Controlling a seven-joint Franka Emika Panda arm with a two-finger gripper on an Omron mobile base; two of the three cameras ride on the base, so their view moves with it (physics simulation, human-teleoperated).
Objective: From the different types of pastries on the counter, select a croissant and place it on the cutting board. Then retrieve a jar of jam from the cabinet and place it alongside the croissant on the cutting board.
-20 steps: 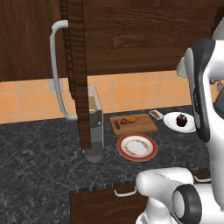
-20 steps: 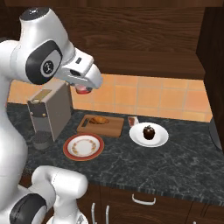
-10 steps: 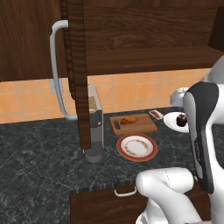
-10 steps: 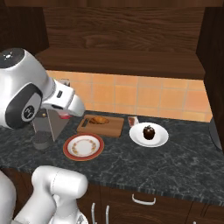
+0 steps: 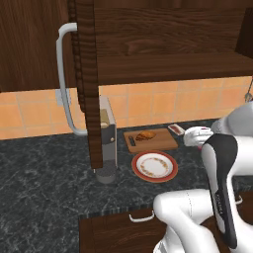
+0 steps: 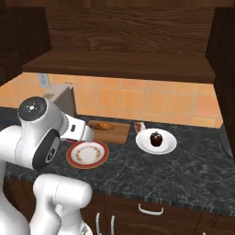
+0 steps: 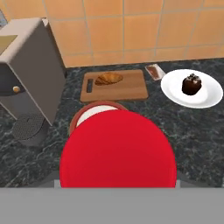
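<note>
A red jar of jam point(image 7: 118, 148) looms large in the hand view, and my gripper point(image 5: 195, 135) is shut on it, its fingers hidden behind the jar. The jar hangs above the dark counter point(image 6: 193, 170), short of the round red-rimmed plate point(image 7: 87, 114). Just beyond the plate lies the wooden cutting board point(image 7: 127, 89) with the golden croissant point(image 7: 109, 78) on its left half. Board point(image 5: 158, 142) and croissant point(image 5: 145, 135) also appear left of my gripper in the left base view. The cabinet door point(image 5: 84, 74) stands open.
A white plate point(image 6: 156, 141) with a dark chocolate cake stands right of the board. A little tray point(image 7: 153, 71) sits at the board's far right corner. A grey coffee machine point(image 5: 106, 143) stands left of the board. The open door's pale handle point(image 5: 64, 84) juts out at upper left.
My arm has come down from cabinet height to well above the counter, carrying the red jar toward the plate and board. The things on the counter have not moved.
</note>
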